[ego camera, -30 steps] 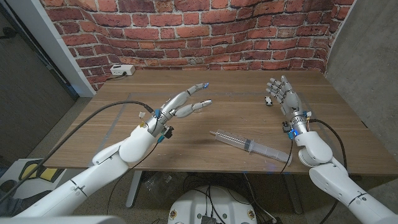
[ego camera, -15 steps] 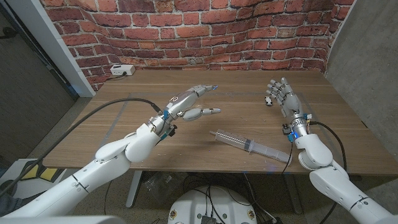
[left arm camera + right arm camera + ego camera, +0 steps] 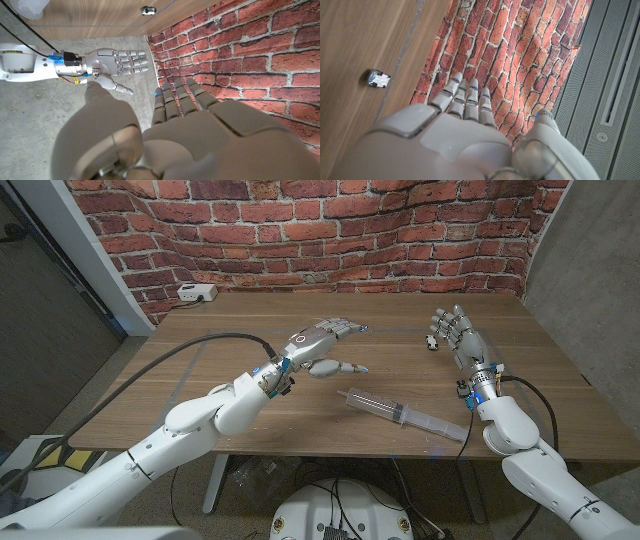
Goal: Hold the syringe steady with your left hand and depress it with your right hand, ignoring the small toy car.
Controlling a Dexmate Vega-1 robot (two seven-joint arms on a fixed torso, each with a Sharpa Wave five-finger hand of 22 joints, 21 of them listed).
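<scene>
Left hand (image 3: 322, 345) has advanced above syringe (image 3: 405, 414).

The right hand (image 3: 465, 135) reaches open-fingered toward the brick wall (image 3: 520, 50), toy car (image 3: 378, 78) beside it.

Head camera overlooks table (image 3: 400, 320); wrist cameras face bricks.

Brown wood-grain table (image 3: 400, 315). Red brick wall (image 3: 300, 230), pale mortar lines. Clear syringe (image 3: 405, 416). Silver-grey left hand (image 3: 322, 345), right hand (image 3: 455, 332). White arms, black cables.
</scene>
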